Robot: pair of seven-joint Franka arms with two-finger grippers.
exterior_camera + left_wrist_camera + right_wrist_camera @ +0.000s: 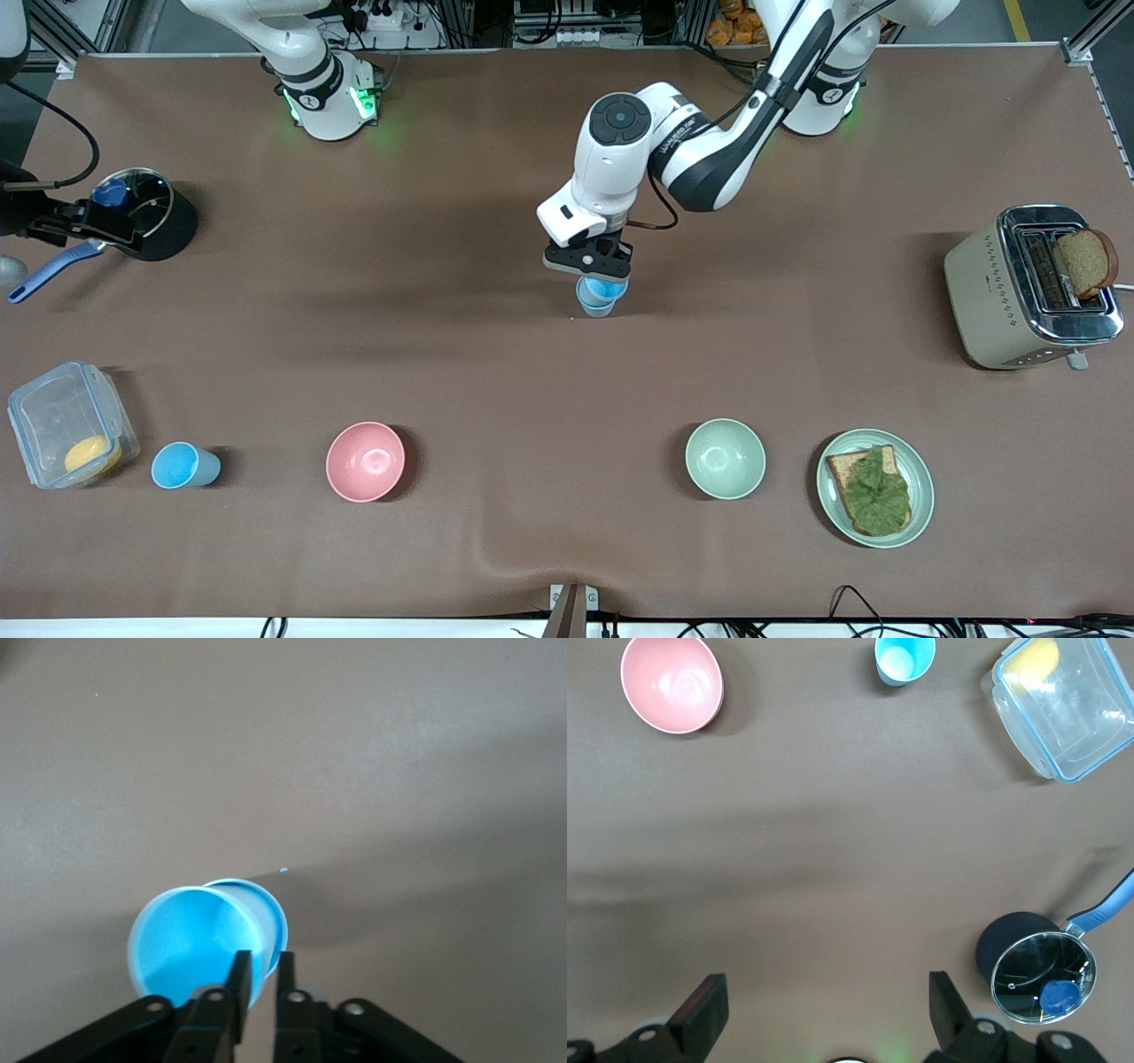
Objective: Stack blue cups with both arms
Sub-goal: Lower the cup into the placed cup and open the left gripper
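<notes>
1. Looking across from the front, you have the left gripper [592, 264] at mid-table, clamped on the rim of one blue cup [599, 295], which sits partly inside another, farther from the camera than the pink bowl [365, 461]. A third cup [183, 465] stands beside the pink bowl, toward the right arm's end, next to the box [69, 434]. The right arm waits near its base; its gripper is visible at the left edge of this view.

2. From the left wrist, your fingers [237, 985] pinch the held cup's [205, 943] wall, one inside, one outside, and the cup sits tilted. I'd level it before you lower it further into its partner.

3. From the right wrist, the right gripper [824, 1010] hovers with fingers spread wide, holding nothing; the third cup [904, 659] sits upright beside the pink bowl [671, 682]. Leave that cup for now, I'd judge, and lower the held one fully into its partner.
</notes>
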